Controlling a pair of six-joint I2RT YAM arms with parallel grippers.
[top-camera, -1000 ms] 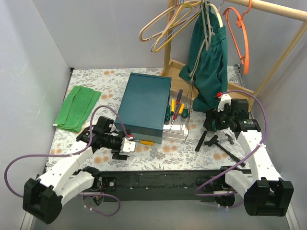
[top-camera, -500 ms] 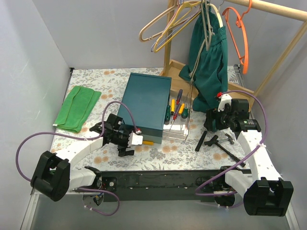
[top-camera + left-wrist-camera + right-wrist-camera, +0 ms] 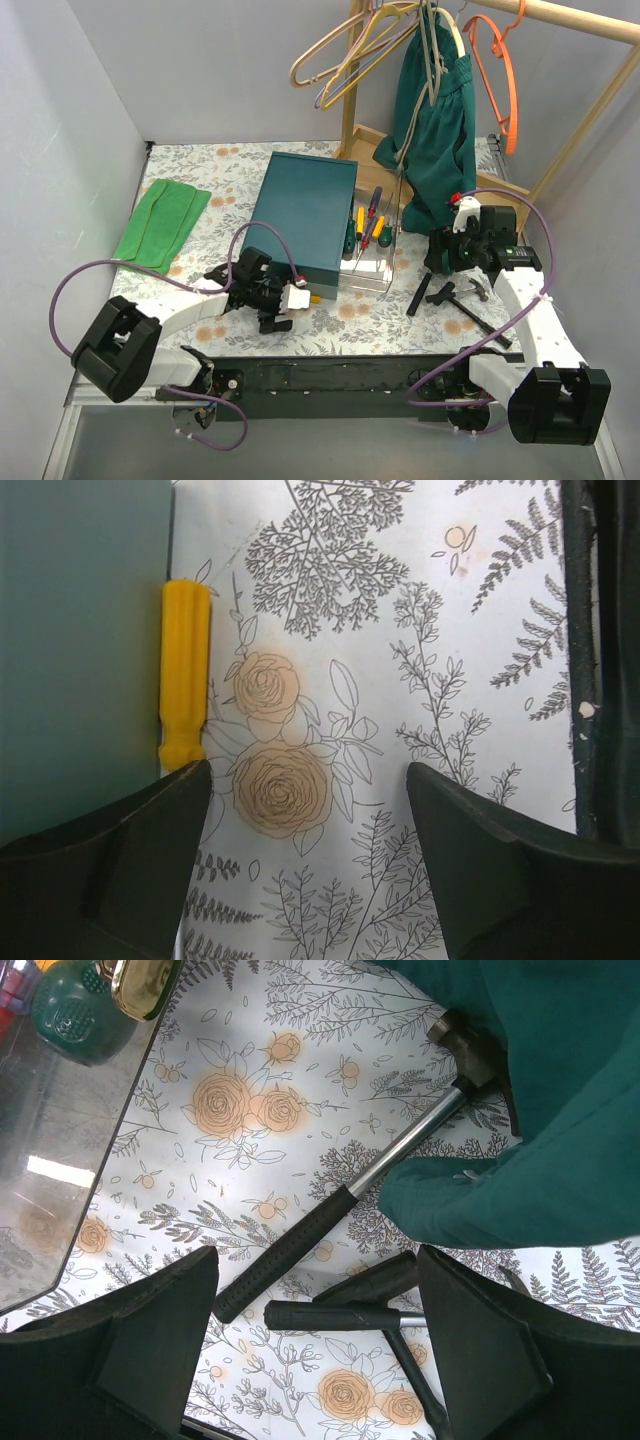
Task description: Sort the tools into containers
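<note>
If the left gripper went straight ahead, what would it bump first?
Probably the flowery tablecloth. The left gripper is open over bare cloth, with the yellow screwdriver just off to one side. Depth is unclear.

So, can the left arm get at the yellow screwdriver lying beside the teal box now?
Probably yes. The left gripper is open just short of the yellow screwdriver, with nothing between them. But the handle lies right along the teal box wall, so one finger has little room.
</note>
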